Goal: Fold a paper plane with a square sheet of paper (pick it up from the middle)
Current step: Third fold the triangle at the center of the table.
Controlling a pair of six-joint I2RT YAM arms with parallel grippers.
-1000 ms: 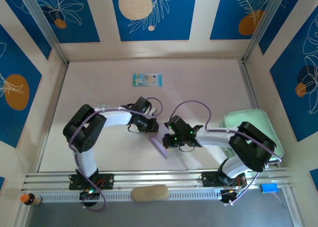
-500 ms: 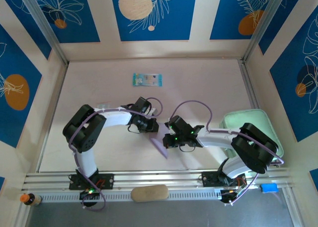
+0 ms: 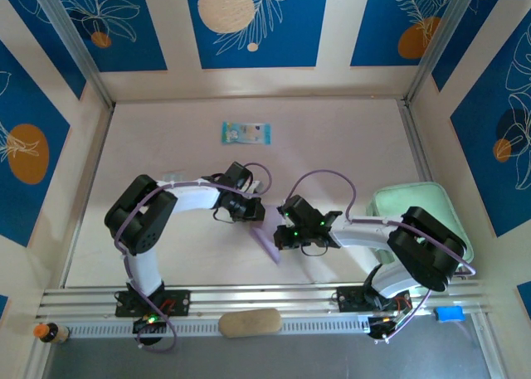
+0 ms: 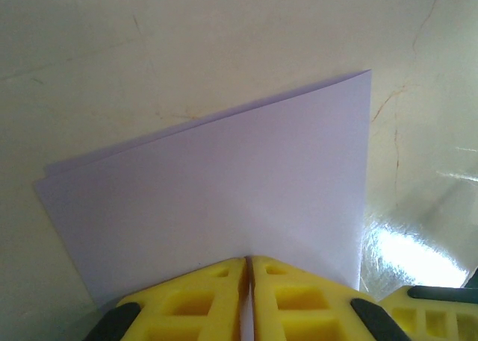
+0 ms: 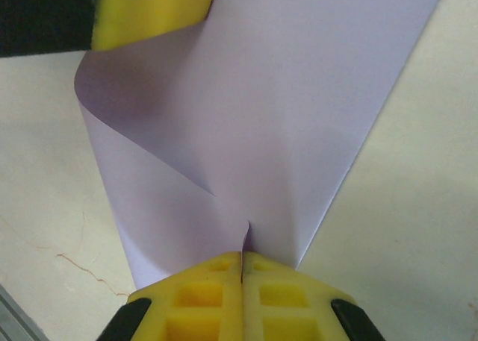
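Top external, grippers: left gripper (image 3: pixel 255 219) and right gripper (image 3: pixel 279 235) meet almost tip to tip over the table (image 3: pixel 348 138), both well ahead of their bases.
Top external, paper: square sheet of paper (image 3: pixel 267 243) sits between the 2 grippers. Its free part sticks out from under the fingertips, back toward the bases. Cannot tell whether it touches the table.
Left wrist, grip: yellow fingers (image 4: pixel 194 296) close together with a small gap, around the sheet's near edge.
Left wrist, paper: sheet fans out ahead of the fingertips. It is folded over into 2 layers, and the rear layer peeks out along the far edge. 1 sharp corner lies ahead and to the right, and a faint diagonal crease runs out from the fingertips.
Left wrist, neighbour: 1 yellow finger of the other gripper (image 4: pixel 441 311) sits just right of the left gripper's own.
Right wrist, grip: fingers (image 5: pixel 194 296) closed tight on the sheet, a sliver of paper standing up in the seam between them.
Right wrist, paper: sheet spreads ahead of the fingertips. Its left side curls over in a soft roll, and 1 crease runs from the roll down toward the pinch.
Right wrist, other hand: the left gripper's yellow pad (image 5: pixel 149 13) is at the sheet ahead and to the left.
Surroundings: blue-green packet (image 3: pixel 246 133) lies far ahead of both grippers, well apart from them. Mint-green tray (image 3: pixel 388 198) sits off to the right of the right gripper, partly covered by that arm.
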